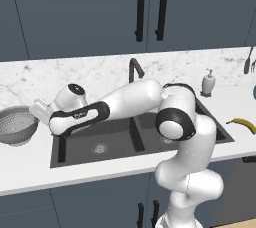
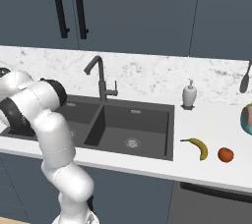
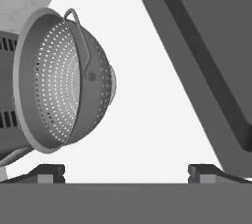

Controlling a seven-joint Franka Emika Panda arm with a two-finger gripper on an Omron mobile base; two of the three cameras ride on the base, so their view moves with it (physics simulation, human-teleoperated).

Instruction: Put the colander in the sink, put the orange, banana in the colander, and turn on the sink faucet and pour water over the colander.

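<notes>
At the left end of the surface, the gripper hangs with its fingers spread wide and nothing between them, aimed at the colander. The colander sits upright on the surface left of the sink, near the fingers but not touching, outside the basin.

Handling, as a judgement: thin perforated metal, so light and rigid, no give under a pinch. The smooth curved wall looks slippery, so a bite across the bowl would likely skate. Best holds are the rim edge or one of the small side handles; a rim pinch will probably tilt it, so a slow lift is advised.

The surface is plain white, flat, with open room between colander and sink. The sink faucet stands behind the divider, and a white soap dispenser stands to its right. The banana and orange lie just beside each other, right of the sink and well apart from the colander. Dark cabinets close off the back.
</notes>
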